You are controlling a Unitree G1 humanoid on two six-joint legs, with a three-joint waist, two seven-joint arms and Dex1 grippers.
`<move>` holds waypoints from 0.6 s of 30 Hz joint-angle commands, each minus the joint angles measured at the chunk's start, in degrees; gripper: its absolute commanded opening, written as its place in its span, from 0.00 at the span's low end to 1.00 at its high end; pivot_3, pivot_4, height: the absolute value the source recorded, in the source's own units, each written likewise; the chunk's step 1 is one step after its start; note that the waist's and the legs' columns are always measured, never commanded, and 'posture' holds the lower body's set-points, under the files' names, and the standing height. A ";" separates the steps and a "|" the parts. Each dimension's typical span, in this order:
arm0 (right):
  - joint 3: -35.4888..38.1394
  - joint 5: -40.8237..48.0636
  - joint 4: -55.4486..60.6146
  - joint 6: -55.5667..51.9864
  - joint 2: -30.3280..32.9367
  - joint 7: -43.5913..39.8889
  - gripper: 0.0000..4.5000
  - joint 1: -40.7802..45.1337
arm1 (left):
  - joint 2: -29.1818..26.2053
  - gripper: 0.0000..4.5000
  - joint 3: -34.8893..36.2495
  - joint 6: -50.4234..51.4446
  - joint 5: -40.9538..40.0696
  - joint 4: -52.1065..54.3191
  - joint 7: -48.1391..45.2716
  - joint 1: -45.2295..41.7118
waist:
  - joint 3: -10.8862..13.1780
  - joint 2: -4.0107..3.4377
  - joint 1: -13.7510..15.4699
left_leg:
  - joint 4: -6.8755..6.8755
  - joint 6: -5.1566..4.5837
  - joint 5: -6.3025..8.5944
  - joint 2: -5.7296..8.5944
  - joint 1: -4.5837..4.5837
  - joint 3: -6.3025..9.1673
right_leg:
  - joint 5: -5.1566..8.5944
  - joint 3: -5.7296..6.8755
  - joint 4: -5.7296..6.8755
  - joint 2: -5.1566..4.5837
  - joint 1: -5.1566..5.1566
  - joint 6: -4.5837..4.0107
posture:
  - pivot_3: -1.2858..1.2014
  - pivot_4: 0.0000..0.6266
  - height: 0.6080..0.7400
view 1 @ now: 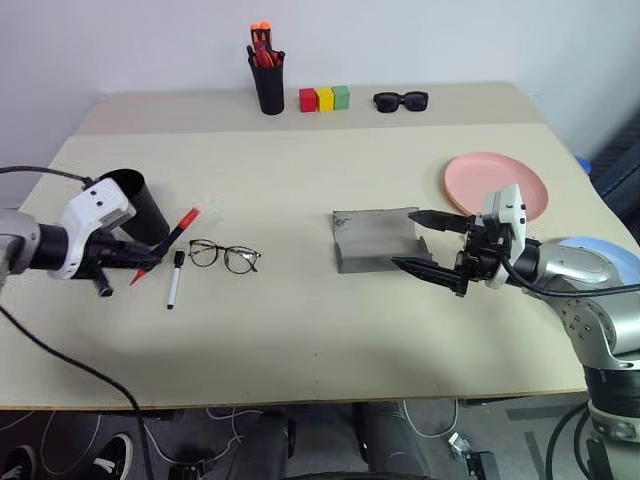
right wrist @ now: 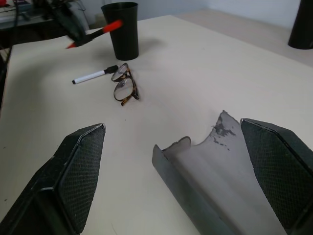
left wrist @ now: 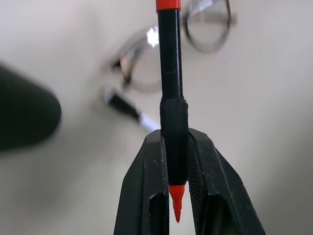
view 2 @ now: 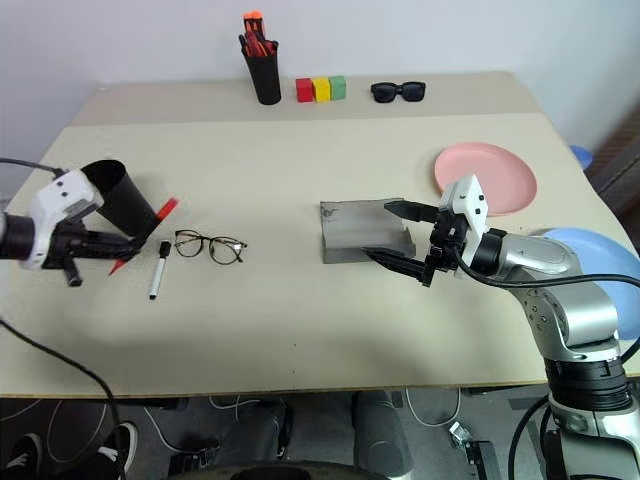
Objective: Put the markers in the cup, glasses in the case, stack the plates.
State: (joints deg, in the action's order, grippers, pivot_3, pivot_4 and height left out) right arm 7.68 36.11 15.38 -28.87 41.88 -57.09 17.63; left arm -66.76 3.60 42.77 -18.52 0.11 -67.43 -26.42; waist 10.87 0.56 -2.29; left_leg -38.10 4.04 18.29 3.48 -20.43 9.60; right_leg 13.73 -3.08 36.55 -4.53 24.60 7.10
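The red marker (view 1: 168,243) slants with its red cap up toward the cup (view 1: 140,205) and its tip low, pinched between the left gripper (view 1: 135,258) fingers, lifted off the table (view 1: 300,320). The right gripper (view 1: 425,243), level and spread wide, hovers at the open case (view 1: 372,238).

Nothing here can be read — no words, brand marks, numbers or signs stand on anything lying on the counter (view 1: 300,300) or on either arm.
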 commanded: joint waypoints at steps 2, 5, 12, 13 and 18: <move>0.84 -0.17 0.09 1.66 -0.30 0.00 1.00 1.49 | 5.82 0.01 5.08 -8.35 1.60 -3.92 9.61 -6.94 | -0.01 0.02 0.28 | -0.04 0.00 0.00 0.02 0.00 0.01 | -0.01 0.00 -0.01 -0.01 -0.02 0.01 | 0.52 0.24 1.00; 1.09 0.23 -0.15 1.84 -0.69 -0.05 1.00 1.78 | 10.19 0.01 7.64 -16.05 2.02 -4.81 14.05 -9.38 | -0.02 0.03 0.36 | -0.04 0.01 0.00 0.02 -0.02 0.01 | -0.01 0.00 -0.04 -0.03 -0.01 0.00 | 0.52 0.24 1.00; 5.21 8.27 1.52 -0.60 -3.07 0.97 1.00 3.44 | 14.05 0.01 12.32 -20.44 -2.74 -12.20 14.47 -15.96 | -0.02 0.03 -0.08 | -0.02 0.01 0.00 0.02 -0.03 0.00 | -0.02 -0.01 -0.06 -0.05 0.03 0.00 | 0.52 0.24 1.00; 5.36 8.90 1.58 -0.86 -3.22 1.24 1.00 3.81 | 14.19 0.01 12.45 -22.65 -2.14 -13.97 14.56 -16.26 | -0.03 0.01 -0.14 | -0.03 0.01 0.00 0.02 -0.02 0.00 | -0.02 -0.01 -0.04 -0.04 0.02 0.00 | 0.52 0.24 1.00; 4.18 7.51 1.54 -0.04 -2.74 1.38 1.00 3.85 | 15.76 0.01 16.49 -33.91 -1.72 -23.35 17.83 -17.06 | -0.04 0.01 0.02 | -0.02 0.01 0.00 0.02 0.00 0.00 | -0.02 0.00 -0.03 -0.03 0.02 0.00 | 0.52 0.24 1.00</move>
State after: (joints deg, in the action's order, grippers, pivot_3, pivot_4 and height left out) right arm 11.29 43.47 15.08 -29.68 38.95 -55.69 20.87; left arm -50.68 15.69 13.32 -19.85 -20.75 -51.38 -42.00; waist 10.84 0.57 -2.27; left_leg -38.12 4.05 18.29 3.50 -20.44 9.60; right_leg 13.71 -3.08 36.53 -4.57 24.62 7.10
